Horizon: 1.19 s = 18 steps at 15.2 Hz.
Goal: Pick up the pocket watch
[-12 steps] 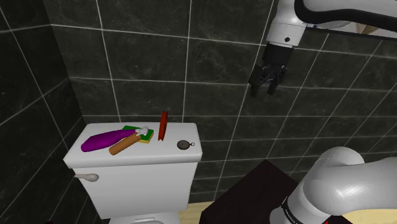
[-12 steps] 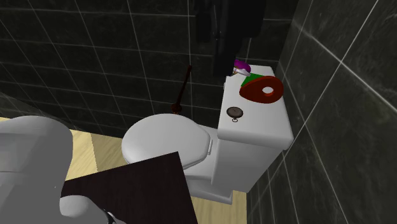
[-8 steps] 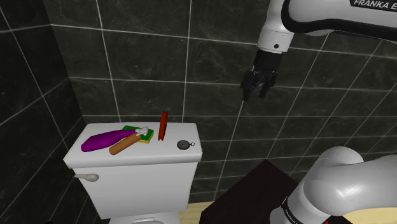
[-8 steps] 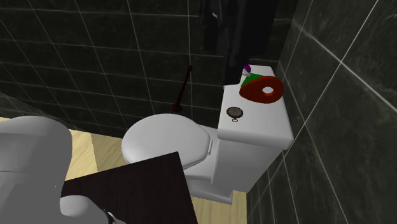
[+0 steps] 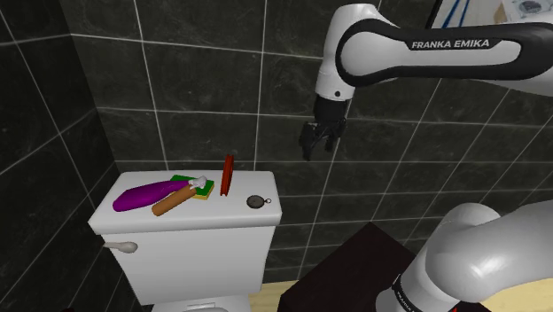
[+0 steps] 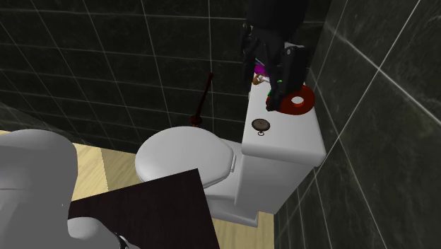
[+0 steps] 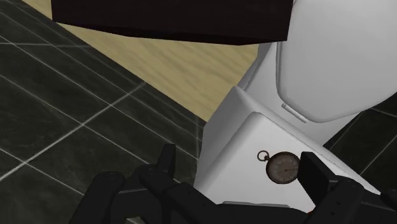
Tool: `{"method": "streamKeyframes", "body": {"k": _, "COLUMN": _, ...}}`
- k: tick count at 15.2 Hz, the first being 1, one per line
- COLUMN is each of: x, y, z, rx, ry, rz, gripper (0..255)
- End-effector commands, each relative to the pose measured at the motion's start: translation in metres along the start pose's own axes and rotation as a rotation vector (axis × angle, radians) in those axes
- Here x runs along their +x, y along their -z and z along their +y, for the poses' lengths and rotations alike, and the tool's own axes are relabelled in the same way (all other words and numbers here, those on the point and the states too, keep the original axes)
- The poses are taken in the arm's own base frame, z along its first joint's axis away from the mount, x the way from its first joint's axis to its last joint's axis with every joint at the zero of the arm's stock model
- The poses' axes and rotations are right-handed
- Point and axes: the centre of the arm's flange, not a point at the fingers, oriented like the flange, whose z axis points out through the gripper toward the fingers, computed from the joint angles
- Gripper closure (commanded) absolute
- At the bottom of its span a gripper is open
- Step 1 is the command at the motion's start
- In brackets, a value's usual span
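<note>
Now, reading the shoulder view from its left: a purple vegetable (image 5: 140,195), a brown roll (image 5: 173,201) and a green sponge (image 5: 189,186) are crowding the left half of the toilet's tank lid (image 5: 221,213). A red ring (image 5: 228,175) is standing on edge past the middle. The pocket watch (image 5: 257,201) is lying flat and alone near the lid's right end, apart from the ring and close to the corner. Further right and well above, the claw (image 5: 315,151) is hanging off the white arm, pointing down.

In the wrist view the fingers (image 7: 167,159) are standing wide apart, holding nothing. The watch (image 7: 282,167) is showing between them on the lid below, nearer one finger than the other, so the claw is not yet centred over it.

Handling, as a guess:
- Small, rigid, light; weight is not looking like a problem.
- Round, smooth case with a glazed face, so it is likely slippery and worth a gentle squeeze.
- It is sitting very low on a hard lid, so the fingertips are needing to come almost down to the lid.
- Best hold: across the case rim at its widest, avoiding the small loop at the crown.
- Risk: a nudge is sending it skating toward the near edge.
</note>
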Motion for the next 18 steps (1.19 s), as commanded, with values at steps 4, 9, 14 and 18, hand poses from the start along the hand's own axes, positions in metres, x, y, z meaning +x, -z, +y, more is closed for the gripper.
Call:
{"method": "streamKeyframes", "body": {"k": 4, "x": 0.036, "y": -0.045, "z": -0.034, "rx": -0.012, "ry": 0.073, "rz": -0.001, "gripper": 0}}
{"method": "streamKeyframes", "body": {"k": 9, "x": 0.070, "y": -0.091, "z": -0.069, "rx": -0.024, "ry": 0.146, "rz": -0.004, "gripper": 0}}
{"method": "streamKeyframes", "body": {"k": 14, "x": 0.102, "y": -0.137, "z": -0.105, "rx": -0.037, "ry": 0.218, "rz": -0.007, "gripper": 0}}
{"method": "streamKeyframes", "body": {"k": 18, "x": 0.114, "y": -0.162, "z": -0.121, "rx": -0.042, "ry": 0.249, "rz": -0.009, "gripper": 0}}
